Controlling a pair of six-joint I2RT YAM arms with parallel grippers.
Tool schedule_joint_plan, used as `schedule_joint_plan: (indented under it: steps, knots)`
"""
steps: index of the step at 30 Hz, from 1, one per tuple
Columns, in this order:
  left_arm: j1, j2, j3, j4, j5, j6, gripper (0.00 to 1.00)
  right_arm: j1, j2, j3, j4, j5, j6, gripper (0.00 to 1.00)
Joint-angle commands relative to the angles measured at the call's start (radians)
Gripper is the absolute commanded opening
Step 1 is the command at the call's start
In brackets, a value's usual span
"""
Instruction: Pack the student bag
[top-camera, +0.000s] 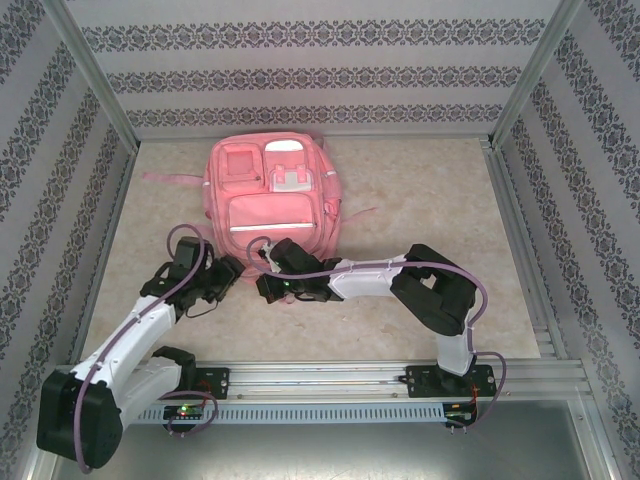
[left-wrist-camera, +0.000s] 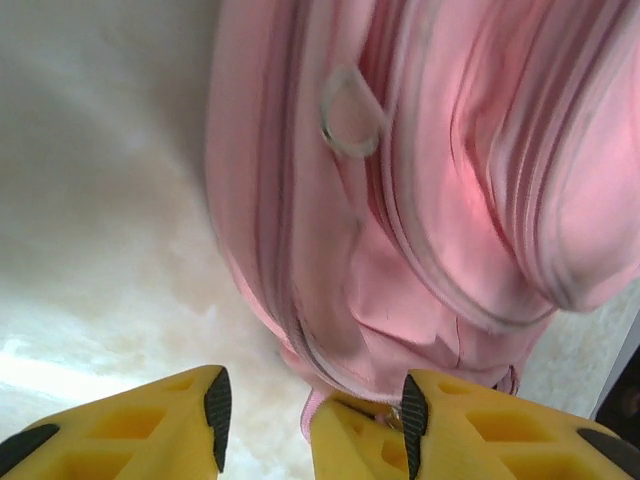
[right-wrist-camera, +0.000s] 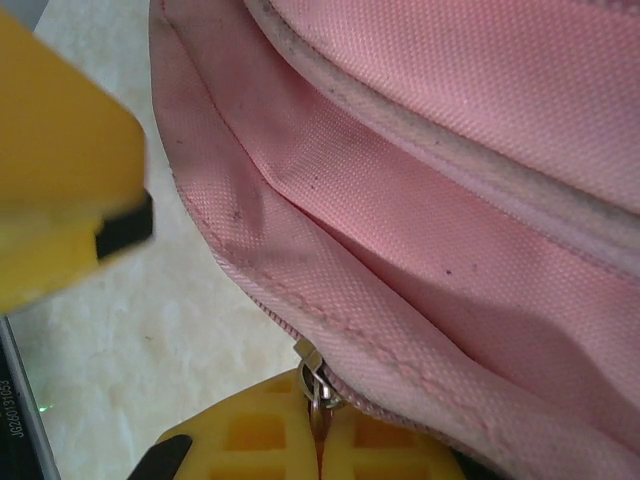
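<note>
Left gripper (left-wrist-camera: 312, 405): jaws parted, released, at blurred near-left corner of student bag (top-camera: 270, 195). Bag lies flat, at the table's back, left of centre, near edge hidden by arms. Right gripper (right-wrist-camera: 320, 445): clenched on zip pull (right-wrist-camera: 318, 395), pull's tip hidden.

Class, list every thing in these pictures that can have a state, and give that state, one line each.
backpack, lying flat on the table, front side up
right gripper, shut on the zip pull
zip pull, pinched at the backpack's near edge
left gripper, open, fingers apart at the backpack's near edge, holding nothing
</note>
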Motion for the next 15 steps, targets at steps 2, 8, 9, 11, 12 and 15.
schedule_joint_plan:
  steps: [2,8,9,11,12,15]
  knots:
    - [-0.071,0.050,0.003,0.100,-0.027,-0.056,0.48,0.006,0.003,-0.029,0.050,0.029,0.022,0.00]
    - [-0.086,0.102,0.004,0.136,-0.092,-0.035,0.44,0.007,-0.019,-0.068,0.069,0.042,0.022,0.00]
    - [-0.085,0.110,0.004,0.145,-0.100,-0.031,0.42,0.007,-0.024,-0.074,0.069,0.043,0.020,0.00]
    - [-0.086,0.131,0.004,0.162,-0.114,-0.024,0.38,0.007,-0.034,-0.086,0.069,0.050,0.016,0.00]
    - [-0.084,0.142,0.004,0.172,-0.116,-0.023,0.36,0.007,-0.039,-0.093,0.069,0.052,0.014,0.00]
    - [-0.082,0.175,0.000,0.201,-0.115,-0.020,0.28,0.007,-0.054,-0.110,0.066,0.063,0.010,0.00]
